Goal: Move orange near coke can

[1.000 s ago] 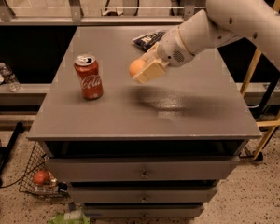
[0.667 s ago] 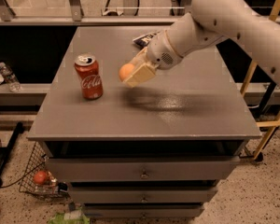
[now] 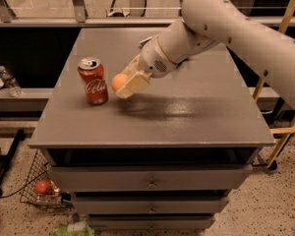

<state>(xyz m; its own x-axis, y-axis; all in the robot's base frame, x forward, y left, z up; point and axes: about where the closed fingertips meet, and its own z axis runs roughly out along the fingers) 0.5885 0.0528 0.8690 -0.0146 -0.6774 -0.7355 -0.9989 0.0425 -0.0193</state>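
Observation:
The coke can (image 3: pixel 93 81), red with white script and a silver top, stands upright on the left part of the grey cabinet top (image 3: pixel 187 117). The orange (image 3: pixel 118 81) is held in my gripper (image 3: pixel 125 85), just right of the can and a small gap from it, low over the surface. The gripper's pale fingers (image 3: pixel 133 84) are shut around the orange and cover its right side. The white arm reaches in from the upper right.
The cabinet top drops off at the front edge above the drawers (image 3: pixel 150 181). A wire basket with a reddish fruit (image 3: pixel 42 187) sits on the floor at lower left. A plastic bottle (image 3: pixel 9 80) lies on a low shelf at left. A wooden frame (image 3: pixel 285 82) stands at right.
My gripper has carried the orange leftward and down, from mid-table to right beside the coke can. The can has not moved.

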